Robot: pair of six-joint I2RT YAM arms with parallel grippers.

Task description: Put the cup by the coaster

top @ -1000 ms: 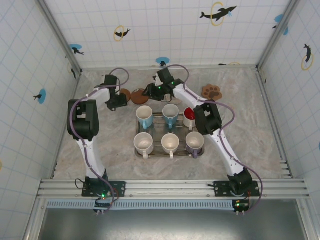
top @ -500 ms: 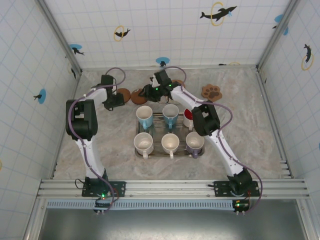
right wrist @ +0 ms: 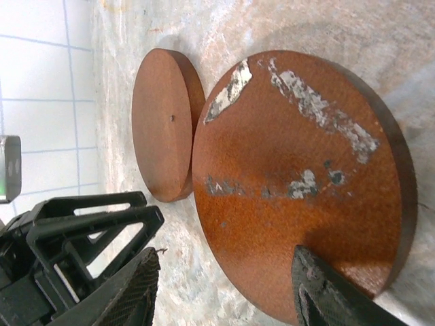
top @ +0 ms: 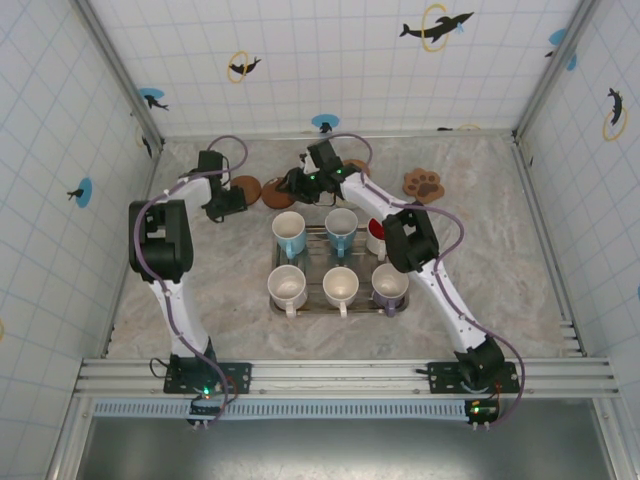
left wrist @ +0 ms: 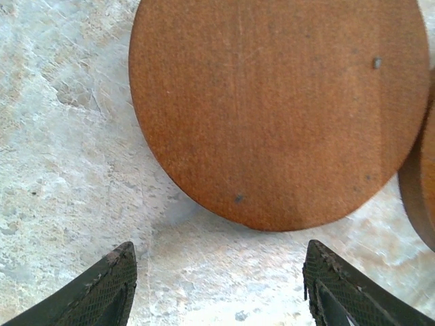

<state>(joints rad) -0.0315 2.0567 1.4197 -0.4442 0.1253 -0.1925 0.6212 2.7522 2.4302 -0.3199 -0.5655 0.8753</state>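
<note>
Two round brown coasters lie side by side at the back of the table, the left coaster and a scratched right coaster. My left gripper hangs open just short of the left coaster, with bare table between its fingers. From the other side my right gripper is open low over the edge of the scratched coaster. It holds nothing. Several cups stand in a metal tray, among them a blue cup and a red-lined cup.
A paw-shaped coaster lies at the back right. The two grippers face each other closely across the round coasters; the left one's black fingers show in the right wrist view. Tiled walls enclose the table on three sides.
The left gripper has drifted slightly left and back beside the left coaster. The right gripper has edged a little left over the scratched coaster. No cup has moved.
</note>
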